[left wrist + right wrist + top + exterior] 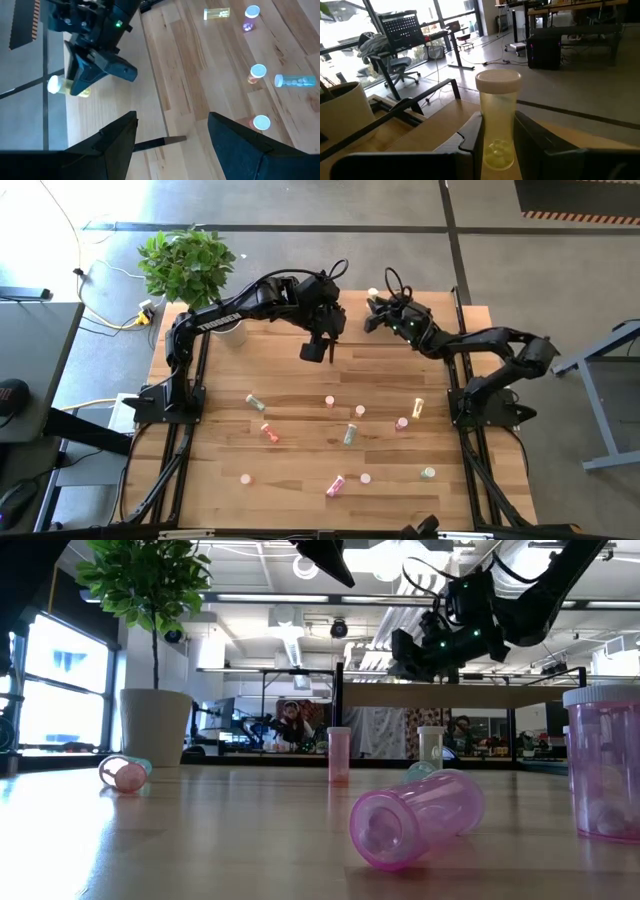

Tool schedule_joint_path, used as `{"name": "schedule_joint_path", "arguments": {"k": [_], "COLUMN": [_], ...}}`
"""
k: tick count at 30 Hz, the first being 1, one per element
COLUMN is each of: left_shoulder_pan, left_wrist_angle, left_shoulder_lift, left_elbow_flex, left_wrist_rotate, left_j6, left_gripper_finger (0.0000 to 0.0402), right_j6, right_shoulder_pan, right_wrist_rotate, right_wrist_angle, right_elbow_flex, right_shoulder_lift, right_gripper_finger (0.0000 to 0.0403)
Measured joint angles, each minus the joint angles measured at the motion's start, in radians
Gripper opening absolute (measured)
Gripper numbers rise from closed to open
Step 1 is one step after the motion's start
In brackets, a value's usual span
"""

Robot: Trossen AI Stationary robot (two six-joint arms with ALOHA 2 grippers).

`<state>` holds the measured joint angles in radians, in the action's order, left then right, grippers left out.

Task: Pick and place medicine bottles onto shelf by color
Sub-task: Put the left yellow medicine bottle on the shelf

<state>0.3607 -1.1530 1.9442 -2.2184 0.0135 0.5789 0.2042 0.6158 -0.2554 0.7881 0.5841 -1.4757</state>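
My right gripper is shut on a yellow bottle with a white cap, over the far side of the light-wood shelf; the bottle also shows in the left wrist view. My left gripper hovers open and empty above the shelf, left of the right gripper. Several pink, orange-red, green and yellow bottles stand or lie on the striped tabletop, among them a lying green one, a yellow one and a lying pink one. My right gripper pinches the yellow bottle's lower body between its two fingers. The fingers reach in roughly level from the table's right side and lie across the bottle. The bottle stands upright, white cap up, lifted clear.
A potted plant stands at the table's far left corner. The shelf's thin black panel runs along its side. The loose bottles spread over the middle and near part of the table. A grey desk stands left of the table.
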Motion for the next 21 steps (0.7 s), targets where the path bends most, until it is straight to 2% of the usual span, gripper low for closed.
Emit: {"name": "schedule_joint_path", "arguments": {"k": [8,21], "left_shoulder_pan": [0.0,0.0], "left_wrist_angle": [-0.001,-0.001], "left_shoulder_lift": [0.0,0.0], "left_elbow_flex": [0.0,0.0], "left_wrist_rotate": [0.0,0.0], "left_j6": [0.0,0.0], "left_gripper_finger": [0.0236,0.0236], "right_j6": [-0.041,-0.056], "right_shoulder_pan": [0.013,0.013], "right_wrist_rotate": [0.021,0.009], "right_wrist_angle": [-0.122,-0.136], "right_elbow_flex": [0.033,0.033], "right_shoulder_lift": [0.001,0.001], "right_gripper_finger": [0.0072,0.0072]}}
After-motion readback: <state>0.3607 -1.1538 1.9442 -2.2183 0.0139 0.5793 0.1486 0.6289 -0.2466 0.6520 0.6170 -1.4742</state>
